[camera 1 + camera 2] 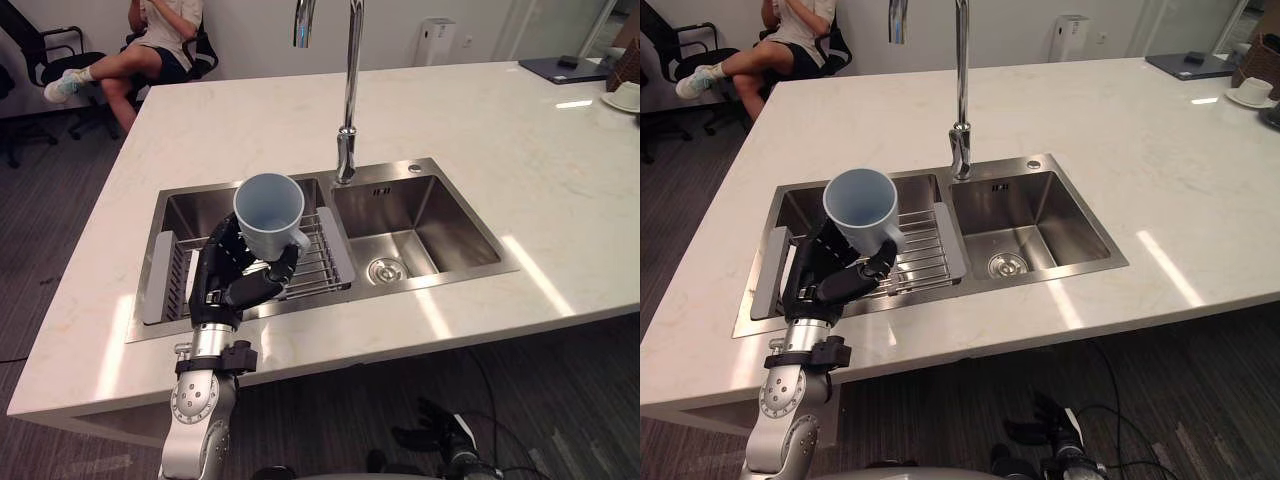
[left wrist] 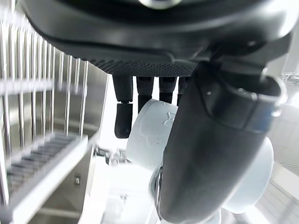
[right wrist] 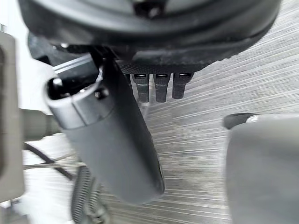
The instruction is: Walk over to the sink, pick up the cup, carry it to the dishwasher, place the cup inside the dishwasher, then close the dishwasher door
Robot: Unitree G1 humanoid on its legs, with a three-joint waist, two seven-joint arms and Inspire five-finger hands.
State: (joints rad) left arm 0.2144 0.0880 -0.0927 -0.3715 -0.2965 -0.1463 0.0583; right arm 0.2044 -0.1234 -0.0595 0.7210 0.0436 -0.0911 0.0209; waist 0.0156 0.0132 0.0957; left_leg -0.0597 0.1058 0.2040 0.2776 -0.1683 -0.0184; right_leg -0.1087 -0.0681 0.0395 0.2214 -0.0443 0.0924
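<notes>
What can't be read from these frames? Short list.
Faucet: top arch cut off by the top edge, eye views.
Cup: base hidden behind its own body and the left hand, eye views.
Left basin: floor covered by the rack and hand.
Rack bars: blurred, left wrist view.

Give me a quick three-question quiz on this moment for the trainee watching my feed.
1. Multiple choice: what holds the cup? A) the left hand B) a person's hand C) nothing, it stands on the counter.
2. True or false: the cup lies on its side in the basin with the drain.
3. Fill in: the wire rack sits in the sink's ___ basin.
Key: 1 A, fingers and thumb curled round it. 2 false, it is held up over the wire rack. 3 left.
</notes>
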